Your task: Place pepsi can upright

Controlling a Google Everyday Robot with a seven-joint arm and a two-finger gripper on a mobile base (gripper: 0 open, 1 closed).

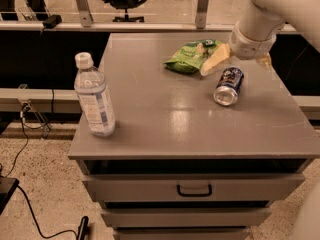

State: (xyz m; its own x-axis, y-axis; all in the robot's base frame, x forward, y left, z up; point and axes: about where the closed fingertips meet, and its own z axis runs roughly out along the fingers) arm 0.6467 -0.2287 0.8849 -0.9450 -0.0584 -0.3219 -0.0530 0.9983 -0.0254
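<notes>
Dark-blue aluminium pepsi can (229,85) on its side, far end between wide-spread fingers (215,61) of gripper (239,63); green snack bag (187,59) against one finger; clear plastic water bottle (94,96) upright, well apart.

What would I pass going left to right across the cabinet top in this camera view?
Water bottle → green snack bag → pepsi can, lying on its side. The gripper, open, hangs over the can's far end, overlapping bag and can, so it has no clear place in the order.
</notes>
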